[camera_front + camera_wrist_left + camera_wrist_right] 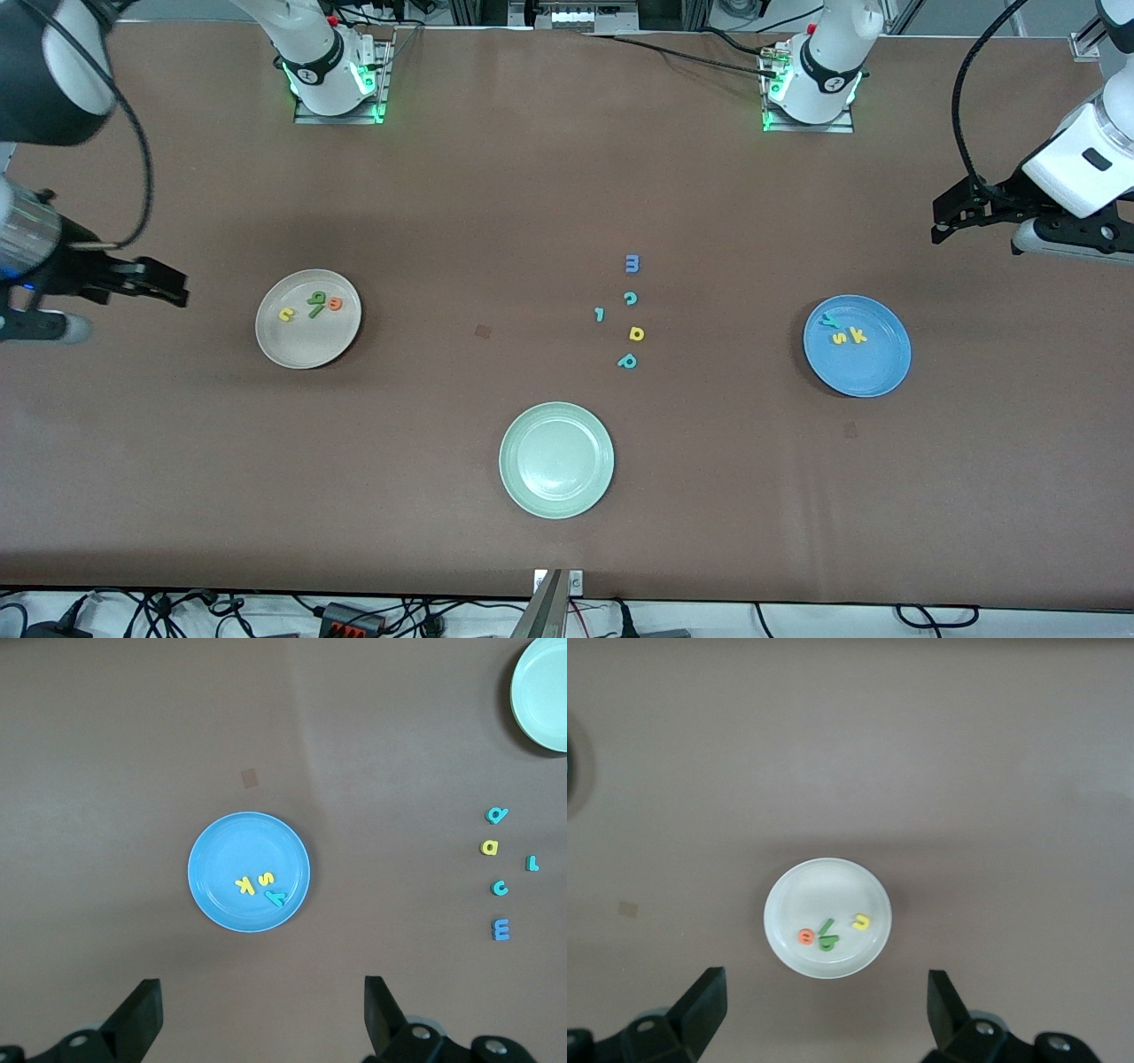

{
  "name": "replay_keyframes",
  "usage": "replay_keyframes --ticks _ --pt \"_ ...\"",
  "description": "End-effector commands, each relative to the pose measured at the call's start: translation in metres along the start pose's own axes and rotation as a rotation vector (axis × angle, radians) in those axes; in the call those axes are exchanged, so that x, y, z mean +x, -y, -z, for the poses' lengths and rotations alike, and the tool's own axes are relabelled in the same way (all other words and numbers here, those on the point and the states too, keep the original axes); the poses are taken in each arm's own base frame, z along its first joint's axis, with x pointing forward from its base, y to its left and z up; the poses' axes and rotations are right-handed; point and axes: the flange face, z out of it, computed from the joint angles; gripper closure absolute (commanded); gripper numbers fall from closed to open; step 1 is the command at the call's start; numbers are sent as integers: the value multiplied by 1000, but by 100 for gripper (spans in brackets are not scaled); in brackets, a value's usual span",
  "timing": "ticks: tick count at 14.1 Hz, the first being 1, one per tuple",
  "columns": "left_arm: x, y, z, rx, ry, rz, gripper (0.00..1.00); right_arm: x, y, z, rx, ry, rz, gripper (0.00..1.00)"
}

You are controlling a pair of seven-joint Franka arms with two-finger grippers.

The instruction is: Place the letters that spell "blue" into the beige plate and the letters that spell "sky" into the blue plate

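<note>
Three plates, brown table (532, 195), cables along edge

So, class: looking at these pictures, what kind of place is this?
Probably a robotics lab: two arm bases bolted to a brown table, cables along its edge, and sorted foam letters in the beige plate and blue plate.

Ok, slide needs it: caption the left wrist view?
Open left hand above the blue plate holding yellow s, k and teal y.

Open tabletop between the beige plate (307, 319) and the loose letters (628, 312), green plate (556, 459) nearer the camera.
</note>
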Motion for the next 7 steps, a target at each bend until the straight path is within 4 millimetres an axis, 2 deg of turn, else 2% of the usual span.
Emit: replay_keyframes --ticks 1,4,7 --pt "4 -1 6 -8 -2 -21 0 -14 -37 24 -3 -33 -32 0" --pt "4 -1 6 -8 -2 -19 0 -20 -57 26 3 -15 -7 0" --pt "4 -1 6 -8 -2 -19 0 -28 -63 29 16 -11 -11 0"
